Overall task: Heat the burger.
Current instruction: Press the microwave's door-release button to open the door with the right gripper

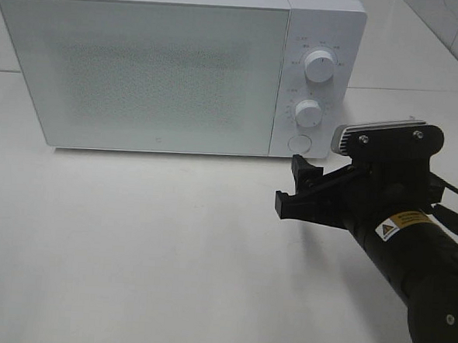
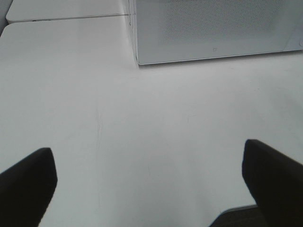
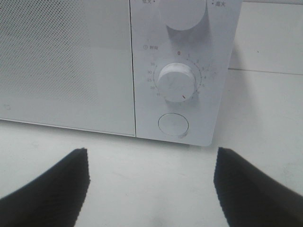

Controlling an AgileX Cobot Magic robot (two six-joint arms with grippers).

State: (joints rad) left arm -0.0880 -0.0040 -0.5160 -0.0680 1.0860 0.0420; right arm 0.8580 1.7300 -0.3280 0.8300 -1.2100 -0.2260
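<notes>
Nearby, at the near right of the table, the right arm reaches toward the far side. Its right gripper hangs just above the white surface with its jaws well apart and nothing between them. The right wrist view shows the same gap, with only bare table between the two dark fingers. It is aimed at the microwave's control panel and sits just short of the round button at the panel's foot, not touching it. That placement suggests it is lined up to work the controls or the door release; which one cannot be told.

The left gripper shows only in its own wrist view. It is spread wide and empty, held over bare table well back from the microwave's front left corner, which looks like a waiting pose that keeps it clear of the other arm.

Farther back stands the microwave, with its door closed flush. Right of the door are the lower dial and, above it, the upper dial. The lower dial's red mark points away from the zero on its scale.

No view shows the burger. It is not on the table, and the speckled door panel hides whatever is inside, so it may be in there.
</notes>
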